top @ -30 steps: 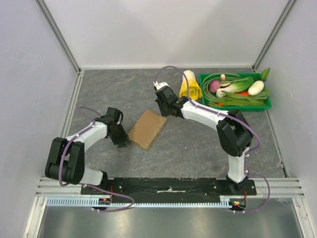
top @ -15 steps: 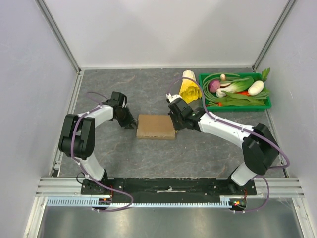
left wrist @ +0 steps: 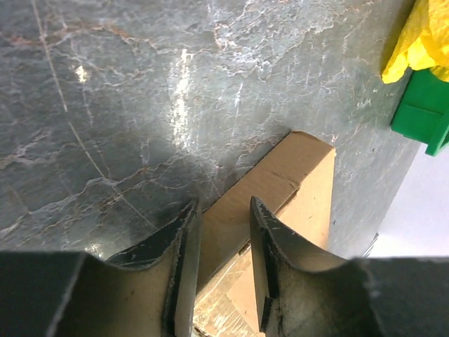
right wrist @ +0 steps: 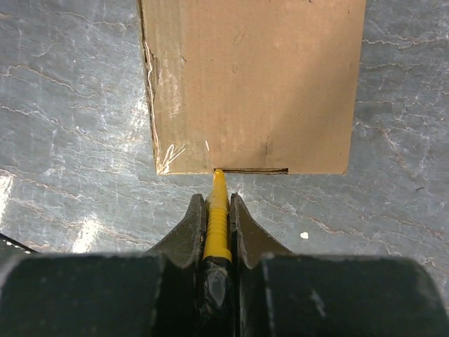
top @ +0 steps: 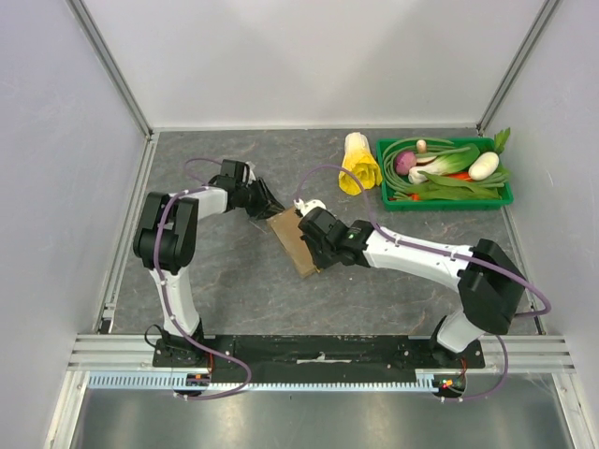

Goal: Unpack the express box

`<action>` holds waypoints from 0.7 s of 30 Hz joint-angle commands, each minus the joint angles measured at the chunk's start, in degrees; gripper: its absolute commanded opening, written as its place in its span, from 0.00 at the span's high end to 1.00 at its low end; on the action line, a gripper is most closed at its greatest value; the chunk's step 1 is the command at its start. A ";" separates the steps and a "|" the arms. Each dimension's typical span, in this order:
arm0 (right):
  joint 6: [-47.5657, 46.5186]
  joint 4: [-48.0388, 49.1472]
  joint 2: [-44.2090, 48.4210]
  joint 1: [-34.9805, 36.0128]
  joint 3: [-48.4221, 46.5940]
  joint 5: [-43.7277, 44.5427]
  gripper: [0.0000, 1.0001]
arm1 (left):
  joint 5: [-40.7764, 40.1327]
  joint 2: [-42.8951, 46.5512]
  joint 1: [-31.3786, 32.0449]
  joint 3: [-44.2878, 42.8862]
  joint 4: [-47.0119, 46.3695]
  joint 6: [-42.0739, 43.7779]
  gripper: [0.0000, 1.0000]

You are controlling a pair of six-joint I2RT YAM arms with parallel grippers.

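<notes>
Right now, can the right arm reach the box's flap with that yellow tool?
Probably yes: the yellow tool in the right gripper has its tip at the flap edge of the express box, nothing between, while the left gripper clamps its other end.

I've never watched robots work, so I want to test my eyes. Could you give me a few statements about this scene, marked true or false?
1. The right hand holds a yellow tool. True.
2. The box lies in the green tray. False: it lies on the table, apart from the tray.
3. The left hand grips the box's edge. True.
4. The tray is empty. False: it holds vegetables.
</notes>
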State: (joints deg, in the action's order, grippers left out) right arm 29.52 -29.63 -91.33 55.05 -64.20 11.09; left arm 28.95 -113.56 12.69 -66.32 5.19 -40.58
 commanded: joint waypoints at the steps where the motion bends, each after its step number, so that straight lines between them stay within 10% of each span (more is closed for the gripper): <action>1: 1.77 0.64 3.08 0.76 -3.55 4.55 1.00 | 1.03 0.70 0.59 -3.10 2.61 2.60 0.58; 11: -5.61 0.26 13.11 3.49 -3.03 0.51 1.00 | -20.25 12.04 -0.47 -8.65 20.72 8.14 0.34; 21: -6.22 21.96 8.98 3.49 1.89 2.88 1.00 | 0.84 16.00 0.23 7.25 9.42 5.69 0.37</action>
State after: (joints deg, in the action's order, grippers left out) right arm 24.86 -18.61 -79.83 58.65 -63.40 12.58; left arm 21.47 -97.51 12.21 -65.19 19.20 -35.07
